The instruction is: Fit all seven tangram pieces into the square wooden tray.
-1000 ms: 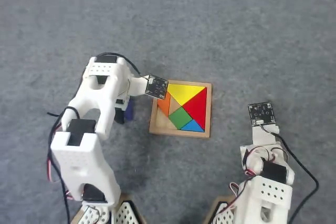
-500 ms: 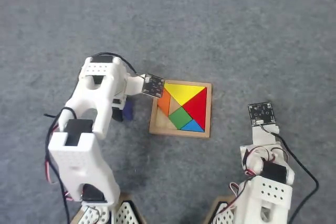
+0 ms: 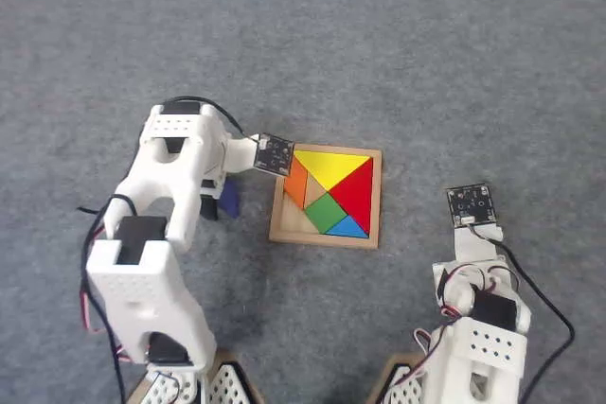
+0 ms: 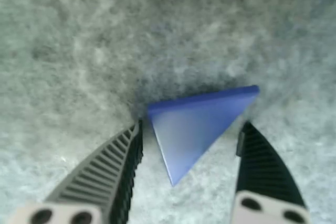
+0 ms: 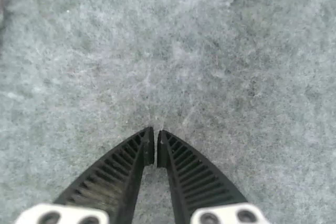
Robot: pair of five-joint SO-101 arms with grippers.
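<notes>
Checker: Item one, the loose piece?

Clerk: One dark blue triangle [image 4: 199,116], flat on the grey carpet [image 3: 426,73]. Location: outside the square wooden tray [image 3: 327,237], just beside the tray's left rim as the high view shows it.

Checker: Holder?

Clerk: Entry: left gripper [image 4: 190,128], jaws spread, one ribbed finger [image 4: 123,156] on each side of the triangle. Contact with the piece: cannot tell.

Checker: Tray contents?

Clerk: One yellow triangle [image 3: 331,167] along the far edge. One red triangle [image 3: 360,191] at the right. One green square [image 3: 325,212] near the middle. One orange piece [image 3: 296,184] at the left. One light blue triangle [image 3: 348,227] along the near edge. Also one tan patch [image 3: 313,192] between orange and green; piece or tray floor, cannot tell.

Checker: Second arm?

Clerk: Entry: right gripper [image 5: 156,148], fingers pressed together, over the carpet, apart from the tray, off its right side.
</notes>
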